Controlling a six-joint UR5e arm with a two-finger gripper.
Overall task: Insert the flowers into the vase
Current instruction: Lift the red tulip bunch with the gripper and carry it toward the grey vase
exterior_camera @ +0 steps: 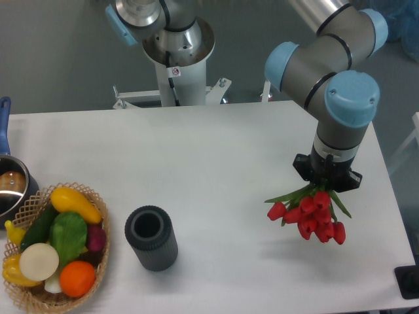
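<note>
Nearest the lens, at the bench's [216,150] front left corner, sits a wicker basket [98,261] of mixed produce, and just right of it stands one vase [152,238], a dark ribbed cylinder, upright with its round mouth open and unoccupied. Far off on the right, one bunch of flowers [309,216] hangs from the claw [325,185], roughly ten red buds spilling below and green leaves fanning sideways; a shadow beneath suggests it is lifted off the bench. Its fingers are hidden behind the wrist and foliage, so how wide they stand cannot be told, though the bunch appears gripped at the stems. I judge the flowers light, soft and easily crushed, best held around the gathered stems. A single metal pot [10,186] with a blue handle shows at the left edge.
</note>
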